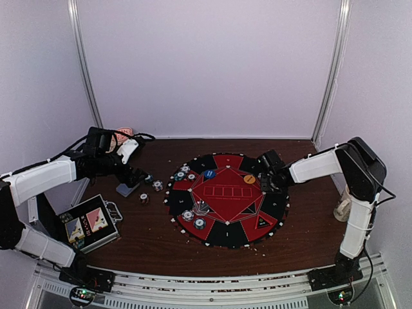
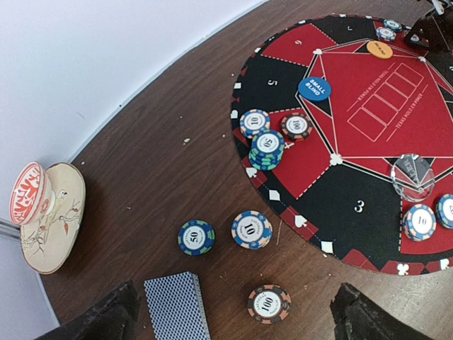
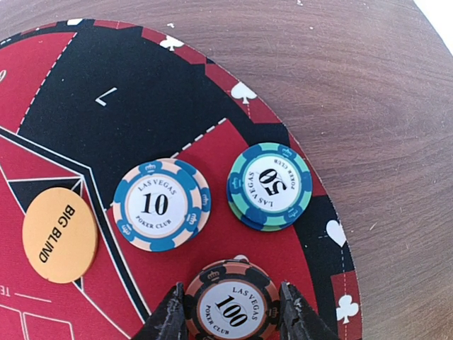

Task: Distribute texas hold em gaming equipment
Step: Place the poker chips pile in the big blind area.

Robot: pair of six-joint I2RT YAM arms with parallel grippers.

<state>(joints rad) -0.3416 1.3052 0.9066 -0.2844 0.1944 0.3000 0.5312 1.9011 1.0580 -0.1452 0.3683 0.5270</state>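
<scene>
A round red-and-black poker mat [image 1: 239, 233] lies mid-table. My left gripper [image 2: 237, 319] is open and empty above bare wood left of the mat. Below it lie a 50 chip [image 2: 196, 236], a 10 chip [image 2: 251, 229], a 100 chip [image 2: 269, 304] and a grey-blue card deck [image 2: 177, 306]. My right gripper [image 3: 232, 315] is opening around a 100 chip [image 3: 232, 306], low over the mat's right red segment. A 10 chip stack [image 3: 161, 204], a 50 chip stack [image 3: 270, 185] and the orange Big Blind button [image 3: 59, 234] lie beside it. The blue Small Blind button [image 2: 314, 88] is on the mat.
A red-patterned bowl stands on a beige plate at the back left. A metal case with card pictures [image 1: 89, 223] sits front left. More chip stacks [image 2: 267, 149] and a clear disc [image 2: 413, 177] rest on the mat. A pale object [image 1: 342, 207] stands at the right edge.
</scene>
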